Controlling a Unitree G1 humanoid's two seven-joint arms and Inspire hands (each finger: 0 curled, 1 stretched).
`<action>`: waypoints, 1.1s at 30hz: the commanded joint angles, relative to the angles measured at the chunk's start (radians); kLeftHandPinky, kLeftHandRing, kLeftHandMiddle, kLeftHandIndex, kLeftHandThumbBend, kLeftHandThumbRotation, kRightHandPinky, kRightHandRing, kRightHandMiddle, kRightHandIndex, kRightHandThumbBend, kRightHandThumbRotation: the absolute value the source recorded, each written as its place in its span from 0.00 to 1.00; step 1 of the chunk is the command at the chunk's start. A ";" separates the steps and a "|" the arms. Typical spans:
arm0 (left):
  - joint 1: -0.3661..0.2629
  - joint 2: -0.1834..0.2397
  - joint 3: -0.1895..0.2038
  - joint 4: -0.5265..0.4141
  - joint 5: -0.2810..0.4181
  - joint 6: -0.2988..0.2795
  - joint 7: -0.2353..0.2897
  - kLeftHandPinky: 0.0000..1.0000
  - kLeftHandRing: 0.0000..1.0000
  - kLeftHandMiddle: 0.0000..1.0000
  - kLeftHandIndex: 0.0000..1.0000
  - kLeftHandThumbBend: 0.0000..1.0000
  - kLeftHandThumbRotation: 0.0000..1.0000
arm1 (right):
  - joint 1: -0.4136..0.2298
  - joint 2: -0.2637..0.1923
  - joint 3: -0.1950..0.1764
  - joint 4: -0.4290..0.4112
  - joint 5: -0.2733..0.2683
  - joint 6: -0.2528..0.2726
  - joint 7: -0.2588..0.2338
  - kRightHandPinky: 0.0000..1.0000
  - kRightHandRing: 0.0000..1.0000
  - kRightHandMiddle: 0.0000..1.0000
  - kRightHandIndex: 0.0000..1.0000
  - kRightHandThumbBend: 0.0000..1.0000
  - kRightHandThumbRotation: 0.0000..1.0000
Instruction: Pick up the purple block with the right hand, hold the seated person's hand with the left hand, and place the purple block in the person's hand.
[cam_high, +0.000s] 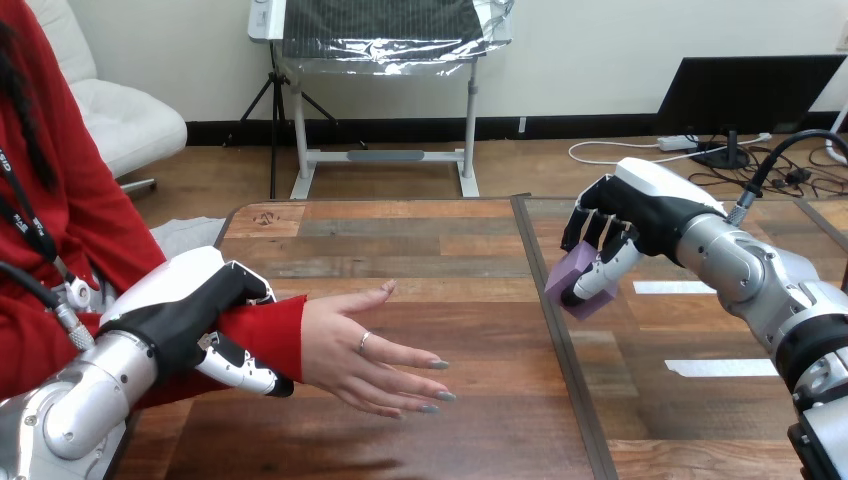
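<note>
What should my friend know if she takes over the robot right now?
Left hand: fingers curled round the person's wrist, at the red sleeve.
Right hand: shut on the purple block, out to the right, apart from the person's hand, which lies open.
Done: block grasped, wrist held.
Left: carry the block over and set it in the open hand.

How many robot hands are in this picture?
2. The left hand is curled round the person's wrist at the view's left; the right hand holds the purple block above the table, at the right.
</note>
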 joint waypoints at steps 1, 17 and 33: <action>-0.197 0.004 0.044 -0.049 -0.012 -0.030 0.049 0.26 0.32 0.41 0.41 0.69 0.00 | -0.070 0.032 -0.018 -0.091 0.029 -0.009 0.008 0.40 0.44 0.48 0.46 0.78 0.00; -0.237 -0.042 0.025 -0.003 -0.015 -0.047 0.073 0.27 0.34 0.41 0.42 0.69 0.00 | -0.066 0.046 -0.030 -0.129 0.046 -0.048 0.015 0.38 0.43 0.47 0.46 0.78 0.00; -0.283 -0.098 -0.008 0.069 -0.004 -0.088 0.124 0.26 0.33 0.41 0.41 0.71 0.00 | -0.058 0.059 -0.032 -0.174 0.054 -0.066 0.019 0.38 0.42 0.47 0.46 0.78 0.00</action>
